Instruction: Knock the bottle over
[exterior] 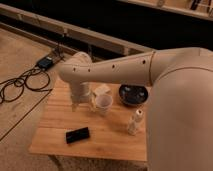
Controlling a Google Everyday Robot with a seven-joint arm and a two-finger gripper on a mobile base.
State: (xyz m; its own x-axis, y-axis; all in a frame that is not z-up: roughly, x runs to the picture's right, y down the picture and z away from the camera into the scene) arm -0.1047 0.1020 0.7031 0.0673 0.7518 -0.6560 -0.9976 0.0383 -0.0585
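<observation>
The gripper (84,104), open or closed I cannot tell, hangs high at the far left of the table (52,127) beside the white cup (103,103), likely set for a sideways swipe at the bottle (134,122), which stands upright, nearer and to the right.

Table (52,131) holds bottle (134,122), cup (104,103), bowl (133,95), black box (77,135); gripper (83,105) beside cup.
</observation>
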